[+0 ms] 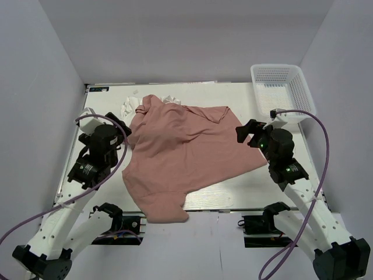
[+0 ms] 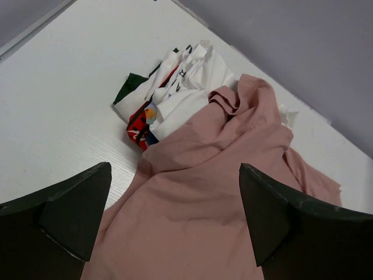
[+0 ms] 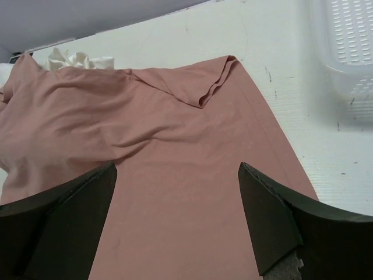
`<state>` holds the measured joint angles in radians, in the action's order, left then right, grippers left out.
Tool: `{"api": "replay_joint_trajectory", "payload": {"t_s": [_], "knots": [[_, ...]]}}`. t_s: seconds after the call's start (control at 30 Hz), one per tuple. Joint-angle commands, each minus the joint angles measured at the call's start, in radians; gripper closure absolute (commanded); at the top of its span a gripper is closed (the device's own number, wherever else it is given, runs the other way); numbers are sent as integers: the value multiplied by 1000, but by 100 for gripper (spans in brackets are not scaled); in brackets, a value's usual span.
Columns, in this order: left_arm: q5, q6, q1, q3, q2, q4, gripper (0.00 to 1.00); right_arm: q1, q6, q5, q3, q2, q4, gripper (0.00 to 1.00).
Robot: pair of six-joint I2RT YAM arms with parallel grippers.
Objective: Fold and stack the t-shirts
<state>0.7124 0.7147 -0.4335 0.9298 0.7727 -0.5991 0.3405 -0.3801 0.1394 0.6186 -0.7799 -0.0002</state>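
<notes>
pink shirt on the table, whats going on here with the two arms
Two robot arms are at the start of folding t-shirts. The dusty-pink t-shirt lies spread out but rumpled on the table. The left tool and the right tool hover open at either side of it, gripping nothing. A crumpled pile of white and red shirts sits at the far left, partly under the pink one. Nothing is folded yet.

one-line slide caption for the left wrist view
Open left gripper hovers over the dusty-pink t-shirt, with crumpled white and red shirts bunched at its far edge on the white table.
</notes>
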Motion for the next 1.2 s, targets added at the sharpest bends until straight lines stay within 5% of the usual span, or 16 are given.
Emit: {"api": "replay_joint_trajectory", "payload": {"t_s": [0.0, 0.37, 0.57, 0.73, 0.93, 1.17], "knots": [[13, -11, -4, 23, 43, -4, 0, 2, -20, -14, 9, 2, 48, 10], [48, -11, -4, 9, 57, -21, 0, 8, 20, -129, 50, -180, 97, 10], [58, -11, -4, -11, 39, -11, 0, 55, 14, -372, 200, -561, 167, 10], [121, 43, -4, -11, 39, -67, 0, 175, 66, -333, 476, -936, 94, 10], [130, 43, -4, -11, 57, -67, 0, 261, 90, -331, 717, -1165, 48, 10], [130, 43, -4, -11, 85, -67, 0, 250, 17, -295, 655, -1262, 78, 10]]}}
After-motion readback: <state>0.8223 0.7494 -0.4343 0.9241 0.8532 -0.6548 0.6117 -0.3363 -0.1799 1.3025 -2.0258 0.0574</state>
